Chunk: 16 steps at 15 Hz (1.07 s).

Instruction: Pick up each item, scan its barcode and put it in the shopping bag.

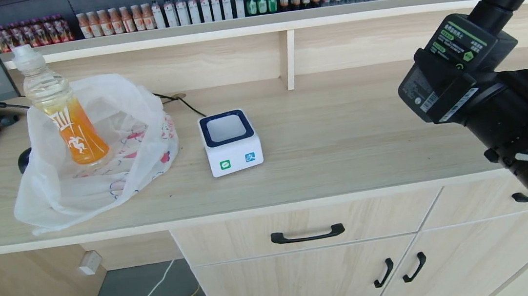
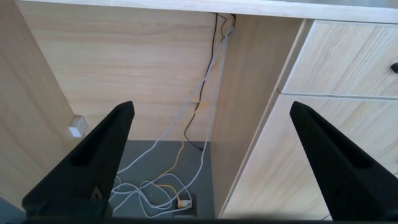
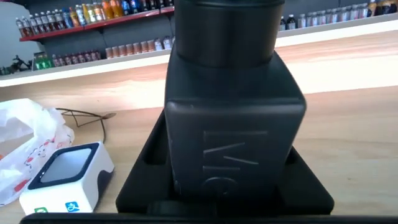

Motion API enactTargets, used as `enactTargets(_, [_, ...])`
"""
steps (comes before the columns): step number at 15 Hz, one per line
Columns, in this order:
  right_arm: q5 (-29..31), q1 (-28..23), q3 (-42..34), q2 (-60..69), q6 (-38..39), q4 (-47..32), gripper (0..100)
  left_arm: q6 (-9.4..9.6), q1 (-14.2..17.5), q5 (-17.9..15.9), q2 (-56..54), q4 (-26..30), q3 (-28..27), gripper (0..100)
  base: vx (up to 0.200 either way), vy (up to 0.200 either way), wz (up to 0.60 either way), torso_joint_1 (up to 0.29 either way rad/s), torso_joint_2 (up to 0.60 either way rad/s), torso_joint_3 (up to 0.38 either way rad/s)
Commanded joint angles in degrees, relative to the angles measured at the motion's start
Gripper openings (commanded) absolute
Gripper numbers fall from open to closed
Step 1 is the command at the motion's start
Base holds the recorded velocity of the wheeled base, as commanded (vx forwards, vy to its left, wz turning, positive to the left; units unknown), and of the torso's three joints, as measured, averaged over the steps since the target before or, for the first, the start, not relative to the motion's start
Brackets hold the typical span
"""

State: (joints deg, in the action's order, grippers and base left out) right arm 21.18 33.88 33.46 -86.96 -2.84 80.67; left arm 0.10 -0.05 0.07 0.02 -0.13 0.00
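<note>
With right gripper (image 1: 477,101) clenched on the black bottle (image 1: 455,56), bring its barcode (image 1: 430,101) face-down over the scanner (image 1: 230,141), slowly and level.

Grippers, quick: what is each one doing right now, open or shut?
Left gripper: open, empty.
Right gripper: shut on the black bottle.

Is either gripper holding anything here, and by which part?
The right gripper holds the black bottle by the sides of its lower body. The left gripper is open and empty.

Open counter (image 1: 340,125) betw. scanner (image 1: 230,141) & right edge; bag (image 1: 97,150) crowds left.
</note>
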Motion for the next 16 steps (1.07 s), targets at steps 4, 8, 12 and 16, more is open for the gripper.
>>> enactTargets(4, [-0.08,1.28,0.64,-1.99,2.31,0.46,0,-0.01,0.05,0.01,-0.02,-0.04,0.0,100,0.0,0.2,0.0,0.002,0.0,0.002])
enactTargets(8, [1.76,0.93,2.57,-2.43,1.17,1.42,0,-0.01,0.05,0.01,-0.02,-0.04,0.0,100,0.0,0.2,0.0,0.004,0.0,0.004])
enactTargets(12, [4.93,2.68,3.1,-3.13,0.99,1.16,0,-0.01,0.05,0.01,-0.02,-0.04,0.0,100,0.0,0.2,0.0,0.002,0.0,0.002])
enactTargets(16, [0.62,5.76,4.77,-5.59,-6.65,1.25,0,0.08,0.05,0.01,-0.02,-0.13,0.0,100,0.0,0.05,0.0,-0.001,0.0,0.001])
